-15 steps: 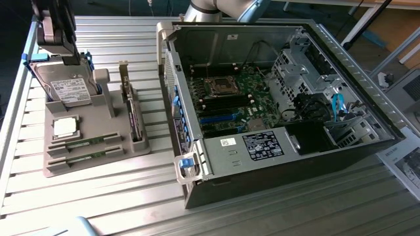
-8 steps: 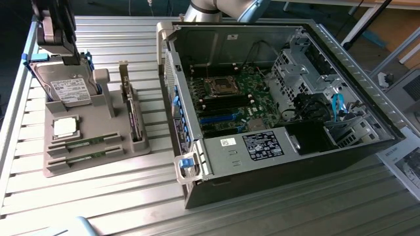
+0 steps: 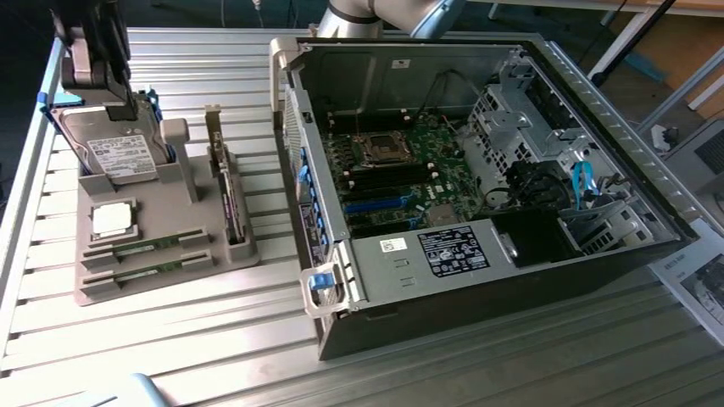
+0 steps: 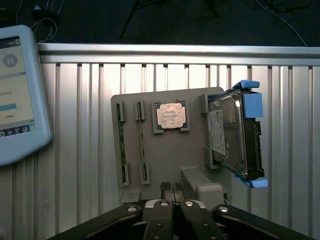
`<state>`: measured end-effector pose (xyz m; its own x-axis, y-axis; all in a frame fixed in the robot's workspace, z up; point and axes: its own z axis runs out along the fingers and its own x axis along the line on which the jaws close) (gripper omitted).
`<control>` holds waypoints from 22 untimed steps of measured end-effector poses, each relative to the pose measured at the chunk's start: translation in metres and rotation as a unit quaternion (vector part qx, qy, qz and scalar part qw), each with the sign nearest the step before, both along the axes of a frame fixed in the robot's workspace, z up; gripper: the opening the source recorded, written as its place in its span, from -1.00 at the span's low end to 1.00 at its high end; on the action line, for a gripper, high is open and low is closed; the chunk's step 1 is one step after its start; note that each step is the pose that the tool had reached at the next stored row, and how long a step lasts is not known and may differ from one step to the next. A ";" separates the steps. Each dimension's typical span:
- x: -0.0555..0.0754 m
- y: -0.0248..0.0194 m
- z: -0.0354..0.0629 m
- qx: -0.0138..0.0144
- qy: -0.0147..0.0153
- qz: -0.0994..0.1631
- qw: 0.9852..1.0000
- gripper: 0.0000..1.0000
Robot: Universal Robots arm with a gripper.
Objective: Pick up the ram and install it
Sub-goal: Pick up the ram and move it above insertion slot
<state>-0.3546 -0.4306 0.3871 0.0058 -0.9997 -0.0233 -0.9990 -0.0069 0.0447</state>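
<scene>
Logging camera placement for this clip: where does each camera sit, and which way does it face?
Exterior view: high off the arm, looking down on the open computer case and parts tray; the arm shows.
Wrist view: on the wrist, looking down on the tray; the shut end effector shows.
Shared: tray, ram sticks, hard drive.

On the holder (image 3: 169, 212), a hard drive (image 3: 119, 153) stands at the far end. A card (image 3: 232, 203) stands along the holder's edge on the exterior view's right. A processor (image 3: 114, 219) lies nearer than the drive. One ram stick (image 3: 147, 247) and a second ram stick (image 3: 149, 269) lie nearest. A computer case (image 3: 476, 314) sits just beside the holder, on the exterior view's right.
</scene>
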 end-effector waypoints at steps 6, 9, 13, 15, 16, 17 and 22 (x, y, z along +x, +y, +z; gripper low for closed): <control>0.000 -0.0179 -0.0001 0.000 0.000 0.000 1.000 -0.80; 0.000 -0.0248 0.0000 0.000 0.000 0.000 1.000 -0.80; 0.000 -0.0251 0.0000 0.000 0.000 0.000 1.000 -0.80; 0.000 -0.0251 0.0000 0.000 0.000 0.000 1.000 -0.80; 0.000 -0.0251 0.0000 0.000 0.000 0.000 1.000 -0.80; 0.000 -0.0251 0.0000 0.000 0.000 0.000 1.000 -0.80; 0.000 -0.0251 0.0000 0.000 0.000 0.000 1.000 -0.40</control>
<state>-0.3547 -0.4557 0.3870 0.0059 -0.9997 -0.0235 -0.9990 -0.0069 0.0446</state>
